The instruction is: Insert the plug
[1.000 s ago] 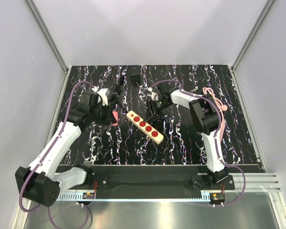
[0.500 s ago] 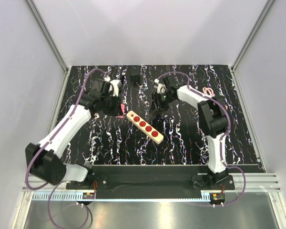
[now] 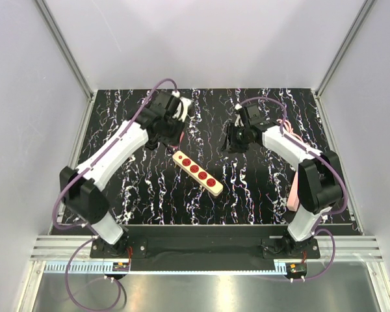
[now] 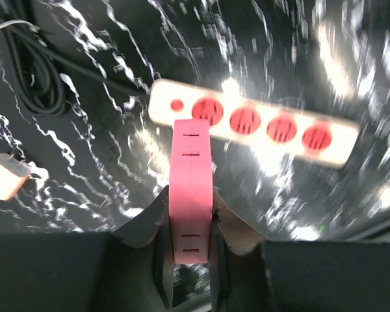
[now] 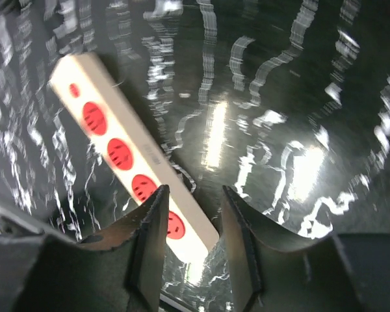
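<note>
My left gripper [image 4: 190, 201] is shut on a flat pink block [image 4: 192, 175] with small slots, held upright above the far end of the cream power strip [image 4: 253, 127]. In the top view this gripper [image 3: 172, 135] hovers just behind the strip [image 3: 197, 172]. The plug's thin black cord [image 4: 32, 71] lies coiled at the upper left of the left wrist view; its black body is hidden. My right gripper [image 5: 195, 192] stands open with nothing between its fingers, over bare table. From above it [image 3: 231, 142] is right of the strip.
A small pale adapter [image 4: 6, 175] with two prongs lies left of the pink block. A coiled pink cable [image 3: 286, 125] rests at the right of the black marbled table [image 3: 247, 188], under the right arm. Grey walls enclose the table.
The left arm has swung back and to the right, carrying the pink block to the strip's far end. The right arm has moved right, away from the strip, its jaws narrowing slightly.
</note>
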Tool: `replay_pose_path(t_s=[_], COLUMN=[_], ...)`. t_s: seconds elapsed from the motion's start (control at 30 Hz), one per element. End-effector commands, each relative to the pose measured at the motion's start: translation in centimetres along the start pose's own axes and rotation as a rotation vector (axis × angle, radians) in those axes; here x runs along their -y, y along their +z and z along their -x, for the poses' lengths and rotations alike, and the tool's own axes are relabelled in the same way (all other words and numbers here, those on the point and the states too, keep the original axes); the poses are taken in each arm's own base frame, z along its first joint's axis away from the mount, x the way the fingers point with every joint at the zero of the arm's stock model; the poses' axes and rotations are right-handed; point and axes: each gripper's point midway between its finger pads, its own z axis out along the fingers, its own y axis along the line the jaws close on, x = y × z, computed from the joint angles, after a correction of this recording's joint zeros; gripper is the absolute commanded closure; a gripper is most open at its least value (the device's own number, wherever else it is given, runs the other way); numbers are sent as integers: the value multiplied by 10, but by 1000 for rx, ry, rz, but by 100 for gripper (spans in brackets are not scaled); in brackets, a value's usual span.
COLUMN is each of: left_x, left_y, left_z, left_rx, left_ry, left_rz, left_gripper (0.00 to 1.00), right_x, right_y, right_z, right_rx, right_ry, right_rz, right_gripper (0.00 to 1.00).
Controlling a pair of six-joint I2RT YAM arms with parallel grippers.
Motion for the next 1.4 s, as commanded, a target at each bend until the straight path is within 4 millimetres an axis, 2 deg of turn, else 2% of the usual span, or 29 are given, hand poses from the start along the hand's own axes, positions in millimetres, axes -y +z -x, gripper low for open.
replay_pose_path(t_s=[0.0,0.1,0.13,0.17,0.23,0.27,0.3,0.33,0.43,0.47,0.6,0.7,0.9,1.07,1.37], left_x=[6,38,43,46,39,34,24,22,23,22,29,25,24,25,25], left_y=[11,30,31,32,29,24,18,15,20,27,45,57,67,75,85], left_z=[14,5,6,5,3,-15,-9,-10,-11,-18,-37,-42,-37,-42,-32], left_rx=[-42,-114,-118,-128,-131,-206,-183,-194,-222,-253,-386,-417,-408,-416,-365], left_ry=[-318,-539,-588,-707,-838,-973,-1021,-1057,-1149,-1198,-1278,-1305,-1368,-1434,-1432], left_rz=[34,-67,-73,-52,31,132,190,213,230,260,254,282,300,319,307], left_gripper=[100,100,100,100,100,100,100,100,100,100,100,100,100,100,100], right_x=[21,29,31,34,42,45,49,49,52,53,53,55,57,56,59], right_y=[-12,-17,-18,-18,-21,-22,-22,-25,-27,-27,-26,-28,-30,-26,-25], right_z=[19,19,20,19,16,14,10,9,0,-1,-10,-12,-12,-14,-17], right_rx=[133,161,171,178,191,191,191,196,187,186,162,164,177,163,156], right_ry=[188,252,263,283,291,298,300,300,309,313,305,305,307,315,310], right_rz=[-138,-194,-205,-221,-258,-269,-288,-284,-293,-293,-284,-288,-298,-294,-303], right_gripper=[58,57,57,57,57,57,57,57,57,57,57,57,57,57,57])
